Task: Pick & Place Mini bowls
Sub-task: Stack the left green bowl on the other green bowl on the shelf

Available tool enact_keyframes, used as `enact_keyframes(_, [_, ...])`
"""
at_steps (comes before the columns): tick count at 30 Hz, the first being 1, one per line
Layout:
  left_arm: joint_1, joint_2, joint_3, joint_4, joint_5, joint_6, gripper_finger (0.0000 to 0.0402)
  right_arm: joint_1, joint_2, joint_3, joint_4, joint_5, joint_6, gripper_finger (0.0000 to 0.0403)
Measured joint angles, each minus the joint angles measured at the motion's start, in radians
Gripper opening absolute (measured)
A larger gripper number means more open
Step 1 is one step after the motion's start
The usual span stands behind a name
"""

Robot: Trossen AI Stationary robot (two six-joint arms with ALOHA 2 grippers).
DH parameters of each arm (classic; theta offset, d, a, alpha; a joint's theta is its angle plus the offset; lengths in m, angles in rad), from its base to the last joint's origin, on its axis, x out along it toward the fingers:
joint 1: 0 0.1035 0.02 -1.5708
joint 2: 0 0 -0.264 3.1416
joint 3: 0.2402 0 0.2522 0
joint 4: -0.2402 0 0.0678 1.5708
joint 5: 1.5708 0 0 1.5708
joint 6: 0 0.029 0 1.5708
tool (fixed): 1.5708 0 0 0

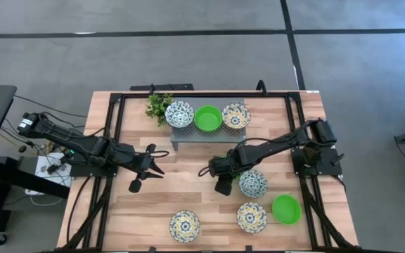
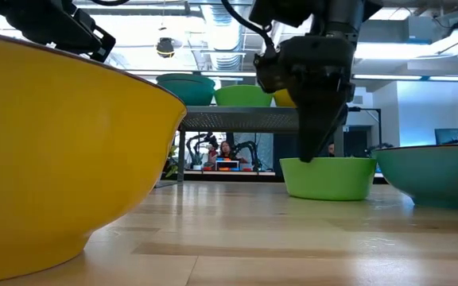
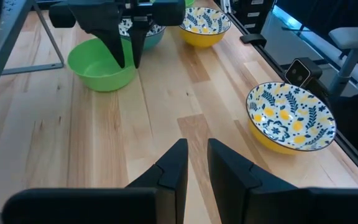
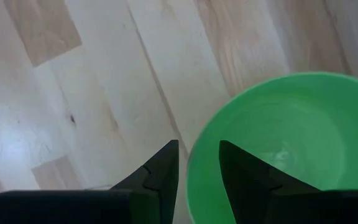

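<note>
My right gripper (image 1: 213,172) reaches down over a plain green mini bowl (image 4: 278,130) that stands on the table mid-right. The arm hides this bowl in the high view. It shows in the low view (image 2: 328,179) and the left wrist view (image 3: 98,65). My left gripper (image 1: 162,161) hovers empty at the table's middle left with its fingers close together (image 3: 197,149). Three bowls sit on the grey stand (image 1: 195,133). A blue-patterned bowl (image 1: 253,183), two yellow-patterned bowls (image 1: 252,216) (image 1: 184,225) and a green bowl (image 1: 286,209) rest on the table. My right gripper is open around the green bowl's rim (image 4: 199,149), on the side toward the table's near edge. One finger (image 4: 241,171) is inside the bowl and one (image 4: 163,171) is outside. The fingers come from above, pointing down. The bowl stands upright with its base on the table (image 2: 328,195).
A small plant sprig (image 1: 159,105) stands left of the stand at the far edge. A black frame (image 1: 118,126) runs along the table's sides. Bare wood lies between the two grippers (image 1: 185,186) and at the near left.
</note>
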Motion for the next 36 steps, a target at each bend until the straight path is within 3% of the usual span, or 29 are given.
enact_keyframes(23, [0.0,0.0,0.0,0.001,0.001,0.0,0.0063,0.001,-0.001,-0.042,0.008,0.003,0.063,0.0109])
enact_keyframes(26, [0.0,0.0,0.0,0.001,0.001,0.0,0.0063,0.001,-0.002,-0.042,0.005,0.002,0.042,0.0088])
enact_keyframes(31, [0.0,0.0,0.0,0.001,0.001,0.0,0.0063,0.002,0.0,-0.041,-0.003,0.009,-0.031,0.0014])
enact_keyframes(36, [0.0,0.0,0.0,0.0,0.001,0.0,0.0063,0.045,-0.007,0.012,0.0,0.002,-0.13,0.0013])
